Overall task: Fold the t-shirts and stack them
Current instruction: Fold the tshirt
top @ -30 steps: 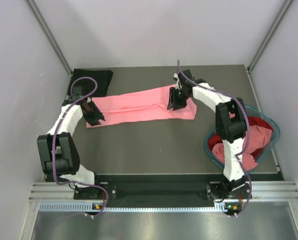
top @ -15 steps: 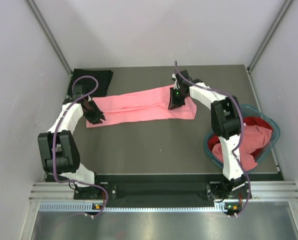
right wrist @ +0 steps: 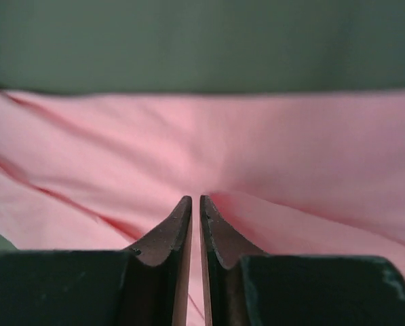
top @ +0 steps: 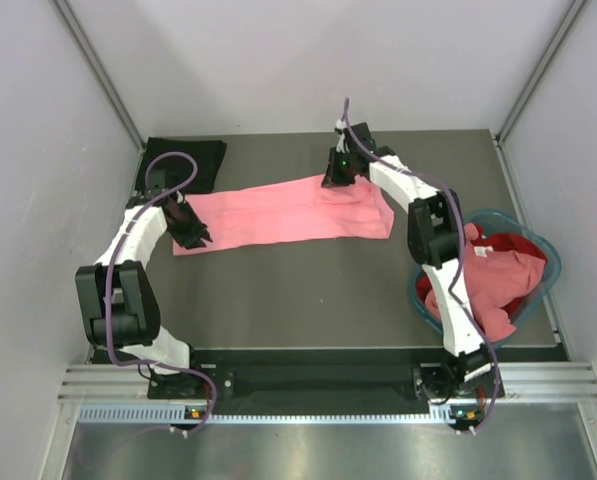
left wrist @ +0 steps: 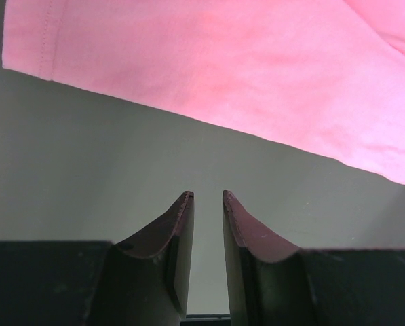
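Observation:
A salmon pink t-shirt (top: 278, 212) lies as a long folded strip across the middle of the table. My right gripper (top: 335, 180) is at its far edge, right of centre. In the right wrist view its jaws (right wrist: 195, 199) are pinched almost together on a raised fold of the pink cloth (right wrist: 290, 149). My left gripper (top: 196, 237) sits at the strip's left end near its front edge. In the left wrist view it (left wrist: 207, 195) is open a narrow way with only bare table between the fingers, and the pink shirt (left wrist: 222, 68) lies just ahead. A black t-shirt (top: 188, 160) lies at the back left.
A round teal basket (top: 550, 262) stands at the right edge, holding a red t-shirt (top: 523, 245) and more pink cloth (top: 483, 295). Grey walls close in the table on the left, back and right.
The right gripper moved back and left to the shirt's far edge, and its jaws closed on the cloth, bunching it slightly. The left arm stayed put, its jaws narrowing a little.

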Tool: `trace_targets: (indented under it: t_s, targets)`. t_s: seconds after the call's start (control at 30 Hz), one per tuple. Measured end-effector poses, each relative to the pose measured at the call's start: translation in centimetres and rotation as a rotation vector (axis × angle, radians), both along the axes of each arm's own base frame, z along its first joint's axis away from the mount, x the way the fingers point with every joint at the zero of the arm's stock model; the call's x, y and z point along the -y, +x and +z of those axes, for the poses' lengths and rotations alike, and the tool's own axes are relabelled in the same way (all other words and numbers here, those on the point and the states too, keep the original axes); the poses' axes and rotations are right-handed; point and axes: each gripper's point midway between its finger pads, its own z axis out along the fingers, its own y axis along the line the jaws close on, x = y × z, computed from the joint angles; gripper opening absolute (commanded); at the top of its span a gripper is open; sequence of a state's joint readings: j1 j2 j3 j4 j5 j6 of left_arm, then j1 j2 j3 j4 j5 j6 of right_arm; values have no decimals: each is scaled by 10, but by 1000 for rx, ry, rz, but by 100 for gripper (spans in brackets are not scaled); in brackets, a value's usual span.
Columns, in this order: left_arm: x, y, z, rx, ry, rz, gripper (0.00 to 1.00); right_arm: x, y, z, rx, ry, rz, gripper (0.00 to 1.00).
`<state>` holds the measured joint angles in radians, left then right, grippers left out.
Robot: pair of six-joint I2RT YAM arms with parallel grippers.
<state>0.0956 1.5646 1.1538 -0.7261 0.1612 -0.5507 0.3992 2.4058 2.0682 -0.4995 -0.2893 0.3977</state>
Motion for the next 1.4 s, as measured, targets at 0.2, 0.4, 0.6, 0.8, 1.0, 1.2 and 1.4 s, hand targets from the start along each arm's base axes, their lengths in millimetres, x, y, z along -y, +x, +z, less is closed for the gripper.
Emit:
trace_targets:
  t_s: [0.2, 0.4, 0.6, 0.8, 1.0, 1.2, 1.4]
  targets:
    - [0, 0, 0, -1, 0, -1, 29, -26, 34, 23, 90, 125, 15, 43]
    - [1, -1, -1, -5, 0, -3, 29, -9, 24, 25, 59, 123, 0, 44]
    - [3, -4, -4, -12, -7, -8, 30, 48, 5, 31, 1, 52, -91, 43]
    - [4, -3, -3, -8, -13, -14, 29, 85, 0, 27, -14, -7, -170, 28]
    - [4, -3, -4, -8, -10, -20, 29, 89, -10, 12, -54, -48, -178, 11]
    - [4, -4, -6, -15, -8, -27, 30, 100, -32, -14, -107, -105, -185, 9]
    - [5, -4, -17, -47, -16, -29, 29, 109, -46, -13, -107, -136, -189, 16]
